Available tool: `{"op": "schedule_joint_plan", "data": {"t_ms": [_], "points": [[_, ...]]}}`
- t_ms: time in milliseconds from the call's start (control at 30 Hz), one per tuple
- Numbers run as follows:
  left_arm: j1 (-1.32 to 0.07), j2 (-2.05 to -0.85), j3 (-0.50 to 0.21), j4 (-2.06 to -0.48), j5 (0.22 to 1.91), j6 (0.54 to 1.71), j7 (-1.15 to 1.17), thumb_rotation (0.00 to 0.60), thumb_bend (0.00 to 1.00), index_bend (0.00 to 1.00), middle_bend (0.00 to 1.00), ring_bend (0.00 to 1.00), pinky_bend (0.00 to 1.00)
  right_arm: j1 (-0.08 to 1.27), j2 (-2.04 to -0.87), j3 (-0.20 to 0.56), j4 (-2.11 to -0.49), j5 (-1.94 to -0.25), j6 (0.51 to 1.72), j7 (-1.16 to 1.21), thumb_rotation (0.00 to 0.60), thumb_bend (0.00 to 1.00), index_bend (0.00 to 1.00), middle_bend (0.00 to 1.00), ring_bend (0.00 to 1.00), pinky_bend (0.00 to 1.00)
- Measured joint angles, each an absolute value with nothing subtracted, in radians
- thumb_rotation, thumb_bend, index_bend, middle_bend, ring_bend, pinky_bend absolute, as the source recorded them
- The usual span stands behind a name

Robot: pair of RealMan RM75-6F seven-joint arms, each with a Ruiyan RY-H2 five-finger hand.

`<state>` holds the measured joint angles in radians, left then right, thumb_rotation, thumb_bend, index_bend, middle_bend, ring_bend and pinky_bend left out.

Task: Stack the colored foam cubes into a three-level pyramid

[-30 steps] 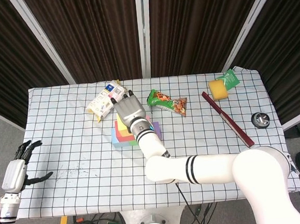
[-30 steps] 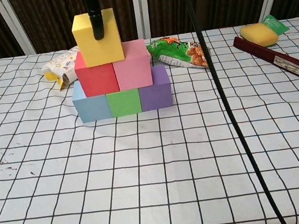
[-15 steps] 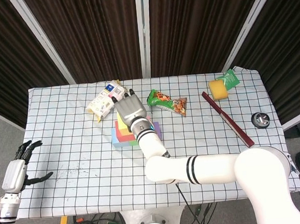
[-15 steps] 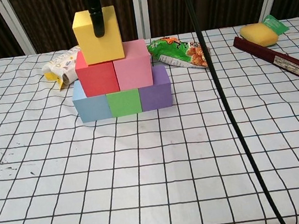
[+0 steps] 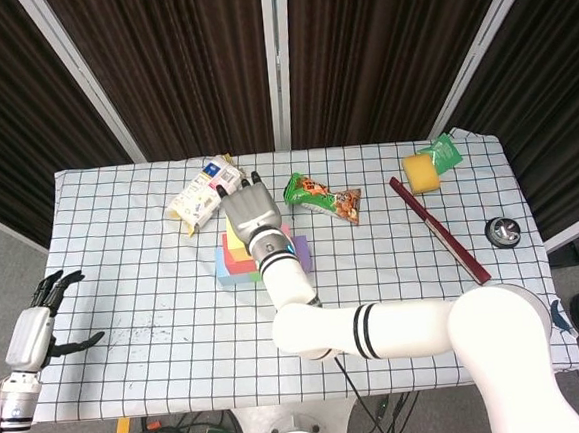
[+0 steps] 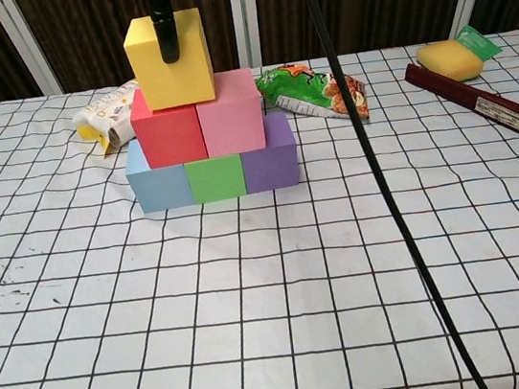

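Note:
The pyramid stands at the table's back left centre. Its bottom row is a blue cube (image 6: 160, 181), a green cube (image 6: 215, 176) and a purple cube (image 6: 269, 159). A red cube (image 6: 167, 130) and a pink cube (image 6: 229, 116) sit on them. The yellow cube (image 6: 173, 71) is on top, slightly tilted. My right hand (image 5: 252, 214) covers it from above in the head view; a dark finger (image 6: 162, 29) presses its front face, gripping it. My left hand (image 5: 33, 332) hangs off the table's left edge, fingers apart, holding nothing.
A white snack packet (image 5: 199, 193) lies just behind the pyramid and a green snack bag (image 5: 323, 196) to its right. A yellow sponge (image 5: 422, 173), a long dark red bar (image 5: 439, 230) and a round black object (image 5: 502, 232) are at the right. A black cable (image 6: 385, 196) crosses the chest view.
The yellow cube has shifted slightly upward with the finger still on it. The black cable has swung a little left. My left hand has stayed put.

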<state>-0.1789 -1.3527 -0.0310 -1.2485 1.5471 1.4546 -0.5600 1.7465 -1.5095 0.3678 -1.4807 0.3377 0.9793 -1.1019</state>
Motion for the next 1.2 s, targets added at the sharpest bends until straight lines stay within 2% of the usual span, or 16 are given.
{"op": "schedule_joint_plan", "data": {"t_ms": [833,1200], "points": [[-0.184,-1.354,-0.029,-1.258,1.548,1.449,-0.548,0.600,0.00,0.11,0.16,0.03,0.01,1.705,-1.529,0.432,-1.468,0.338,0.999,-1.167,0.600,0.08,0.00,0.57,0.12,0.00],[-0.184,-1.356,-0.027,-1.255,1.548,1.448,-0.550,0.600,0.00,0.11,0.16,0.03,0.01,1.681,-1.524,0.430,-1.475,0.281,0.962,-1.166,0.600,0.08,0.00,0.57,0.12,0.00]]}}
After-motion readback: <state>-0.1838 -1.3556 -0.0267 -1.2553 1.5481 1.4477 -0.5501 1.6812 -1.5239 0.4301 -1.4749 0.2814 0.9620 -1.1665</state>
